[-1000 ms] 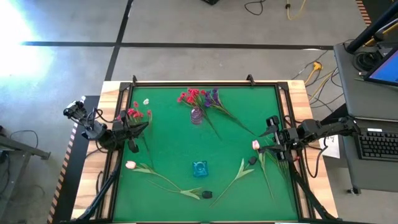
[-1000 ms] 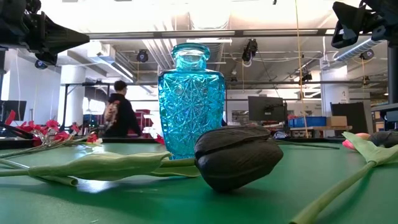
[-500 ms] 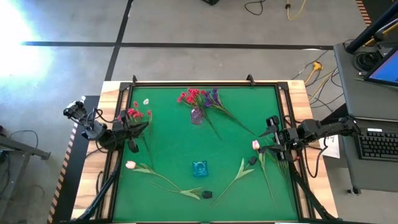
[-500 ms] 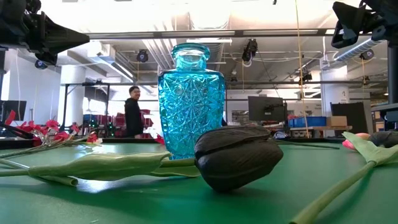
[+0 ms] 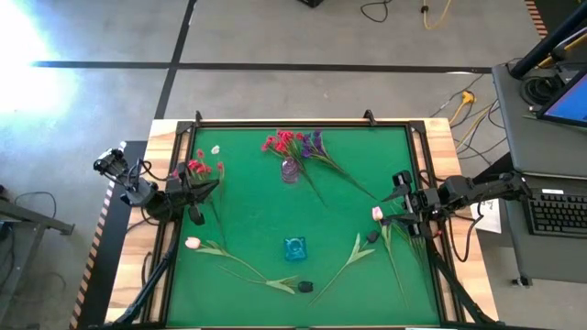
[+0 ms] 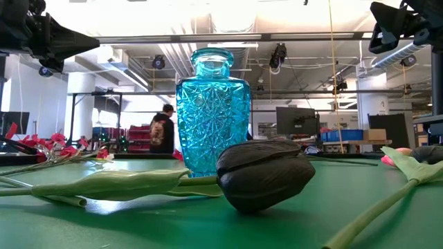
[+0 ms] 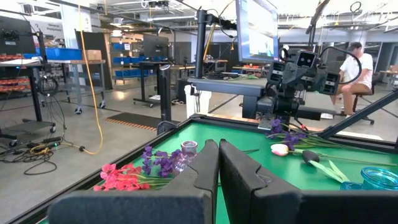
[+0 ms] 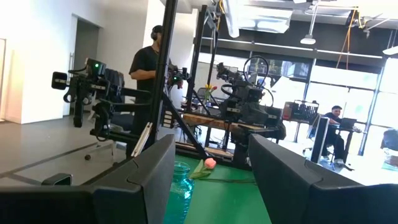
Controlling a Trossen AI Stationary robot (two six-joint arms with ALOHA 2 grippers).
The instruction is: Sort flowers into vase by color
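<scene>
Only a person (image 6: 163, 131) beyond the table has shifted; both arms stay put. Left gripper (image 5: 196, 198) is clamped empty. Right gripper (image 5: 400, 200) gapes, holding nothing, beside a pink tulip (image 5: 377, 214).

Desk centre: bare green between the blue vase (image 5: 294, 248) and the small purple vase (image 5: 290, 170), passable.
Far edge: red and purple flowers (image 5: 295, 144) crowd the purple vase.
Near edge: tulip stems (image 5: 246, 268) and a dark bud (image 5: 305, 287) flank the blue vase.
Left side: left claw (image 5: 196, 194) hangs beside red blooms (image 5: 197, 168).
Right side: right claw (image 5: 401, 210) over the pink tulip (image 5: 377, 214).
</scene>
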